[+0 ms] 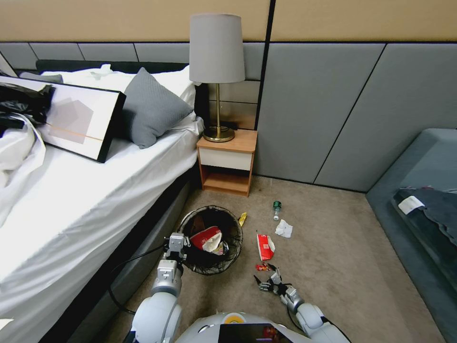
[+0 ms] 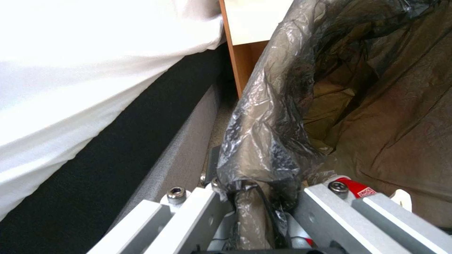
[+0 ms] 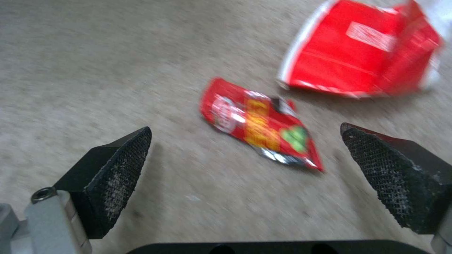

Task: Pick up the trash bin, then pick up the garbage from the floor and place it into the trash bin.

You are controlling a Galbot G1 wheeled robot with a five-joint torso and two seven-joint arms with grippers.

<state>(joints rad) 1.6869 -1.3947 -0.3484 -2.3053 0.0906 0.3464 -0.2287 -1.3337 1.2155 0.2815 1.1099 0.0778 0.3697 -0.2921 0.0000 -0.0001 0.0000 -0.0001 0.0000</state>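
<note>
One trash bin (image 1: 212, 239); on the floor (image 1: 333, 247), two red packets (image 1: 264, 246), one bottle (image 1: 276, 209), one tissue (image 1: 284, 229), one yellow wrapper (image 1: 243, 218).

The right hand (image 3: 245, 158) hung over the floor (image 3: 94, 70) with its two black, cross-hatched fingertips (image 3: 120, 165) spread wide apart. Between them, a little farther off, lay a small crumpled red snack packet (image 3: 261, 123) with yellow print, a green patch and a silvery torn edge, flat on the beige carpet and touching neither fingertip. Beyond it, near but apart, sat a larger red-and-white packet (image 3: 362, 60), partly folded up, its far corner lying against something white at the frame's edge. The view was blurred.
</note>
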